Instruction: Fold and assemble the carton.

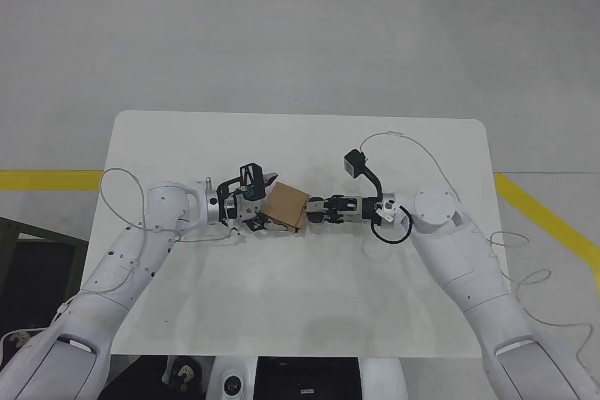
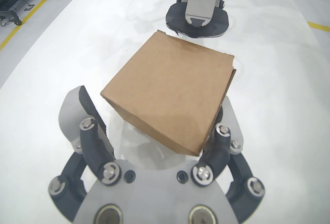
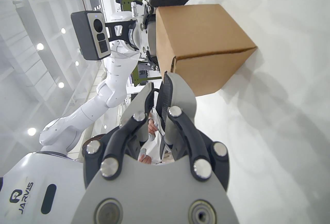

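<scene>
Cardboard, plain brown, made up the carton (image 1: 286,206), which lay near the middle of the white table (image 1: 180,150), turned a little askew to the table's edges in the top view. Its visible faces were folded up into a box shape, and along one side a flap edge (image 2: 233,72) stood slightly proud of the face beside it.

At the carton's 9 o'clock in the top view was the left gripper (image 1: 263,205), spread wide with the box sitting between its jaws. In the left wrist view one of its fingers (image 2: 87,106) stood clearly apart from the near corner of the carton, while the other finger (image 2: 227,116) lay right against the opposite side, partly hidden behind the cardboard. It had no clamp on the box.

At the carton's 3 o'clock was the right gripper (image 1: 313,211), its jaws drawn almost together with only a thin slit between them and nothing caught in it. In the right wrist view its fingertips (image 3: 167,80) sat just beside a corner of the carton. Whether they touched it, I could not tell.
</scene>
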